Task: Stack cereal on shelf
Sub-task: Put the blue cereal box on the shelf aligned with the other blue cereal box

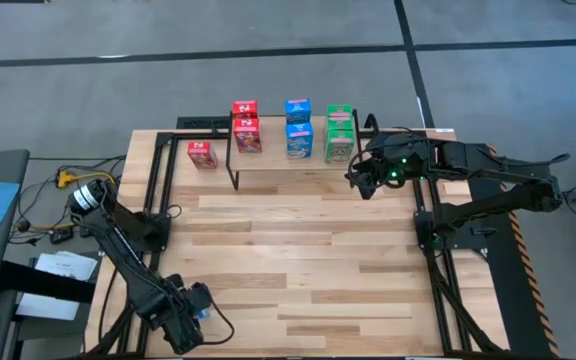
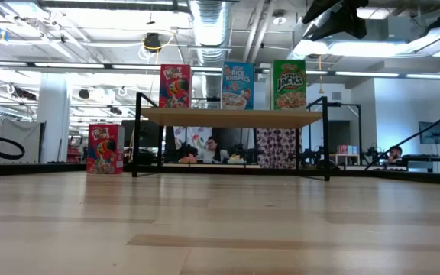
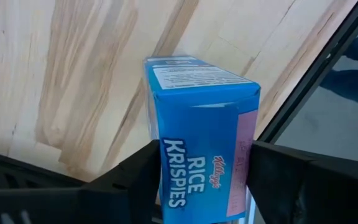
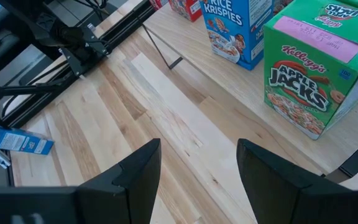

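Blue rectangular cardboard Rice Krispies cereal box (image 3: pixel 197 137) clamped between left gripper (image 1: pixel 190 312) jaws at near left tabletop corner. Advised: keep box upright, carry high over slatted wooden tabletop (image 1: pixel 298 260), set down squarely on low light-wood board shelf with black wire legs (image 2: pixel 231 117). Farther back: red, blue and green boxes standing on shelf; one red cardboard box (image 1: pixel 202 153) on tabletop beside shelf's left end. Right gripper (image 1: pixel 361 178) near shelf's right end, jaws spread, empty, possibly obstructing approach.

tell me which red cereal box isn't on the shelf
The lone red box standing on the tabletop left of the shelf; the other red boxes sit on the shelf's board.
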Controlling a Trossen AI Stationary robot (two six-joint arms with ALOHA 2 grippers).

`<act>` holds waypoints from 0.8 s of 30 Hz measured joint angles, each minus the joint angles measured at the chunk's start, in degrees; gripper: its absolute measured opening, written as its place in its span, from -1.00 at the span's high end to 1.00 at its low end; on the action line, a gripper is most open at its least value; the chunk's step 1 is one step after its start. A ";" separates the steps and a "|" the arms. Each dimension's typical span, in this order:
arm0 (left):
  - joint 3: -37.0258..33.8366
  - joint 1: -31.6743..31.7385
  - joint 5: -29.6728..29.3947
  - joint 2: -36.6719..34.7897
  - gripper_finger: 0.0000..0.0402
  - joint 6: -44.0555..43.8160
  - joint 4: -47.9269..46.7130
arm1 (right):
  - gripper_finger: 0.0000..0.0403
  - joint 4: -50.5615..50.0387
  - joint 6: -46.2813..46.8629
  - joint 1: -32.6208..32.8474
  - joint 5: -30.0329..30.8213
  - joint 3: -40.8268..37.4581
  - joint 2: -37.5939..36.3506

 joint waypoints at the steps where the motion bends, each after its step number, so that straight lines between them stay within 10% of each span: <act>1: 0.00 0.05 0.00 -0.01 0.05 0.36 -0.01 | -0.17 0.01 0.00 0.00 0.00 0.00 0.00; 24: 0.00 19.17 -2.92 -12.73 0.05 29.46 -0.01 | -0.17 0.37 5.57 0.00 -1.69 0.00 0.00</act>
